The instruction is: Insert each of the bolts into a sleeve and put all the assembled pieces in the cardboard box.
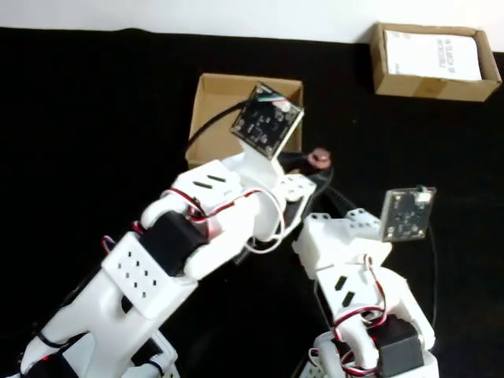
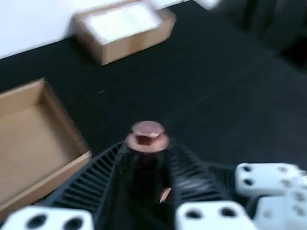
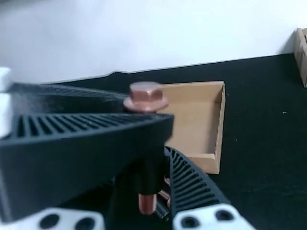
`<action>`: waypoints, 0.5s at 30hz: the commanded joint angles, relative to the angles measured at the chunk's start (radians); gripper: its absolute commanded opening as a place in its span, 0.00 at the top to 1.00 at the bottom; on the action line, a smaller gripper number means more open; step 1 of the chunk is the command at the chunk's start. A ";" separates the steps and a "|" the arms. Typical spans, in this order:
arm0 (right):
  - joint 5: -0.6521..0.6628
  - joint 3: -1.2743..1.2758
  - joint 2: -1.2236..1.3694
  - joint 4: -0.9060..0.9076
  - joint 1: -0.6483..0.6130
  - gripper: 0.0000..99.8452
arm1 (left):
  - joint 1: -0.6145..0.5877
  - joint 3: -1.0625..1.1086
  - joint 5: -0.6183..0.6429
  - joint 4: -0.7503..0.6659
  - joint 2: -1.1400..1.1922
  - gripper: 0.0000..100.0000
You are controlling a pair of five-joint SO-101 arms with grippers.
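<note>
A copper bolt (image 1: 319, 157) sits head-up in a black sleeve (image 3: 146, 175), its threaded end poking out below. My left gripper (image 1: 313, 167) is partly open around this assembly just under the bolt head (image 2: 146, 134), a little to the right of the open cardboard box (image 1: 216, 102). My right gripper (image 1: 313, 195) comes in from the near side, beneath the left one. One of its black fingers (image 3: 189, 184) lies against the lower sleeve, and the other is hidden behind the left gripper's finger (image 3: 76, 143). The box (image 2: 29, 139) looks empty.
A second cardboard box (image 1: 433, 59) holding a white booklet stands at the far right, apart from the arms. The table is covered in black cloth (image 1: 102, 134). The two arms cross close together at the middle of the table.
</note>
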 commanded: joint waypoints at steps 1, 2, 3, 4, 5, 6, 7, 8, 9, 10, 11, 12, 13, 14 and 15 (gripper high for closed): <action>0.003 -0.018 -0.008 -0.025 0.007 0.99 | -0.004 -0.048 -0.003 0.110 -0.021 0.70; 0.003 -0.018 -0.008 -0.025 0.025 0.99 | -0.004 -0.068 -0.003 0.129 -0.021 0.71; 0.003 -0.018 -0.005 -0.025 0.041 0.99 | -0.005 -0.088 -0.003 0.147 -0.021 0.72; 0.002 -0.016 -0.002 -0.027 0.058 0.99 | -0.005 -0.111 -0.008 0.173 -0.021 0.73; -0.003 -0.012 0.001 -0.027 0.068 0.99 | -0.005 -0.136 -0.008 0.203 -0.021 0.74; -0.028 -0.010 0.007 -0.027 0.082 0.99 | -0.001 -0.162 -0.008 0.235 -0.021 0.75; -0.069 -0.008 0.025 -0.025 0.096 0.99 | 0.002 -0.189 -0.008 0.267 -0.021 0.76; -0.110 -0.018 0.056 -0.021 0.111 0.99 | 0.002 -0.216 -0.006 0.296 -0.021 0.78; -0.140 -0.025 0.094 -0.021 0.130 0.99 | 0.002 -0.240 -0.005 0.321 -0.021 0.81; -0.158 -0.062 0.134 -0.019 0.145 0.99 | 0.001 -0.262 -0.005 0.342 -0.021 0.84; -0.170 -0.111 0.177 -0.007 0.151 0.99 | -0.004 -0.285 -0.006 0.364 -0.021 0.87; -0.176 -0.173 0.220 0.010 0.154 0.99 | -0.007 -0.308 -0.008 0.388 -0.021 0.91; -0.176 -0.237 0.265 0.028 0.154 0.99 | -0.019 -0.331 -0.008 0.414 -0.021 0.94; -0.176 -0.303 0.312 0.045 0.153 0.99 | -0.036 -0.355 -0.008 0.443 -0.021 0.99; -0.176 -0.364 0.364 0.061 0.153 0.99 | -0.054 -0.380 -0.008 0.470 -0.021 1.00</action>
